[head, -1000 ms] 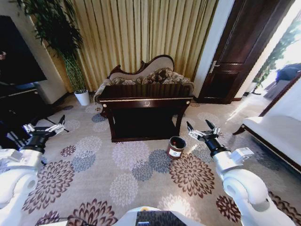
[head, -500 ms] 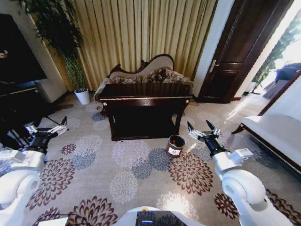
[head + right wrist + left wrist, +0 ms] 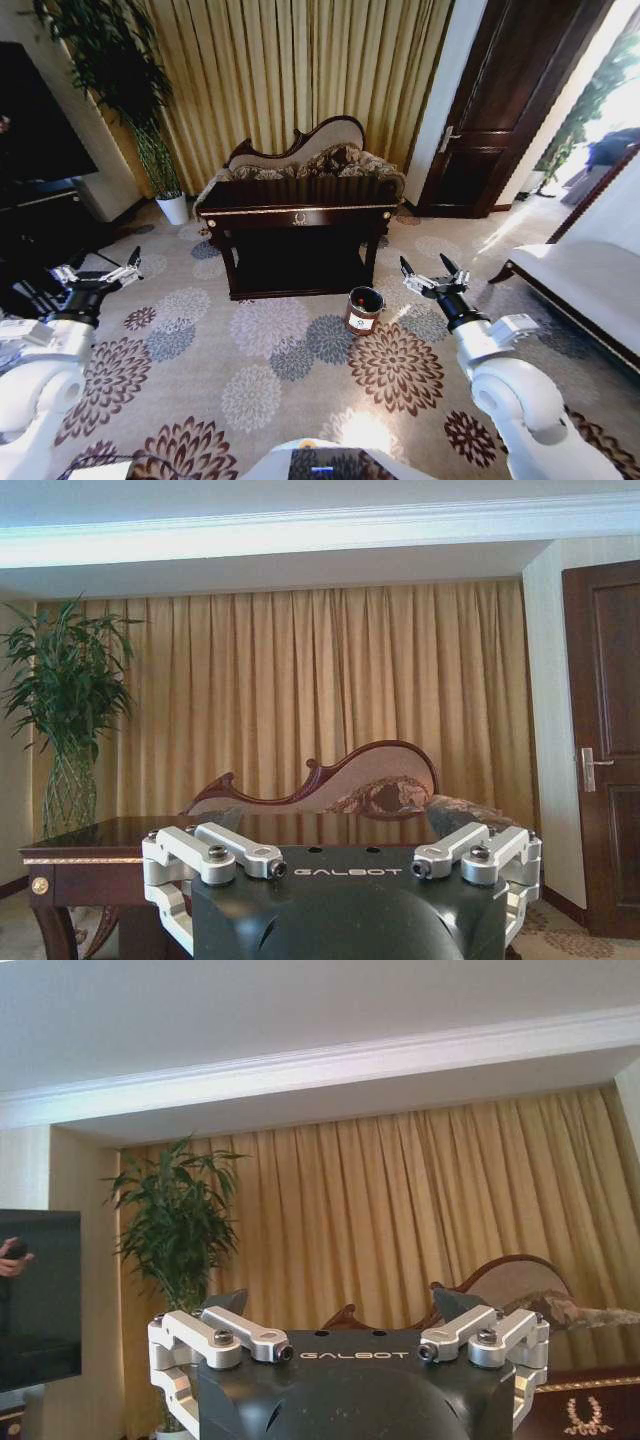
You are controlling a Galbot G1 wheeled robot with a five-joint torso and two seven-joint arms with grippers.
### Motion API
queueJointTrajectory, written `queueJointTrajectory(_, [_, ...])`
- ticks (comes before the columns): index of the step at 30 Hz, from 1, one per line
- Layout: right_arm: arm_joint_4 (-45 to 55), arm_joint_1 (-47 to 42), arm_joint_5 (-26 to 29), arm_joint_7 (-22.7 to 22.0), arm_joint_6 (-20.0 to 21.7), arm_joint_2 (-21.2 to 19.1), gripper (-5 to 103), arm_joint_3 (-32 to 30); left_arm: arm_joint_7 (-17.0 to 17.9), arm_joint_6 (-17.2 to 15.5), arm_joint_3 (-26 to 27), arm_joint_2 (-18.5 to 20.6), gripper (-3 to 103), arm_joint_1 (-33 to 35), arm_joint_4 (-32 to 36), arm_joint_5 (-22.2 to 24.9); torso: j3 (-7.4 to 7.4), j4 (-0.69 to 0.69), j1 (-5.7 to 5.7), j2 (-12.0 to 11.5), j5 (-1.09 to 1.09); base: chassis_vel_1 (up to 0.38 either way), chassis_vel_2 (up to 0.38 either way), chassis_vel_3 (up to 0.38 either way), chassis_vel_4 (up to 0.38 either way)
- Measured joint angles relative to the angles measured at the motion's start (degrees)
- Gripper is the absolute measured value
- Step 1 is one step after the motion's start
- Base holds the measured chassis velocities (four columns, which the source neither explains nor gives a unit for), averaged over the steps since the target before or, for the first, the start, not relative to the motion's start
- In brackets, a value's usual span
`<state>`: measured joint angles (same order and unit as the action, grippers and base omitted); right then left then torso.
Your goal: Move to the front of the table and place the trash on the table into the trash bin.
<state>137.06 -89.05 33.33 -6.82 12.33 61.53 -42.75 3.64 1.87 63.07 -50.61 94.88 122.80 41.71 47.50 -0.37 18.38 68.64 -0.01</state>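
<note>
With fingers spread open and empty, the left gripper point(image 3: 97, 274) and right gripper point(image 3: 432, 277) are held up at either side above the floral carpet point(image 3: 280, 375), the trash bin point(image 3: 363, 310) standing just before the dark table point(image 3: 296, 215), whose glossy surface lies ahead.

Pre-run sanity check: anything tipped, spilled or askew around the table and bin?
Nothing stands out. The trash bin stands upright on the carpet before the table. Left gripper and right gripper are open, empty.
</note>
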Motion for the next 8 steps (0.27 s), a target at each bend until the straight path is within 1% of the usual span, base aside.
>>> queueJointTrajectory(2, [-0.2,0.0,-0.2,0.0,0.0,0.0,100,0.1,0.1,0.1,0.0,0.0,100,0.0,-0.2,0.0,0.00,0.02,0.00,0.0,-0.05,0.101,-0.025,-0.076,0.020])
queueJointTrajectory(5, [-0.4,0.0,-0.3,0.0,0.0,0.1,100,0.1,0.1,0.2,0.0,0.0,100,0.0,-0.3,0.0,0.00,0.00,0.00,0.0,0.00,0.120,-0.053,-0.116,0.068])
queueJointTrajectory(8, [-0.5,0.2,-0.4,0.0,0.0,0.1,100,0.2,0.1,0.2,0.0,-0.1,100,0.0,-0.3,0.1,0.00,0.00,0.00,0.0,0.00,0.121,-0.142,-0.133,0.100])
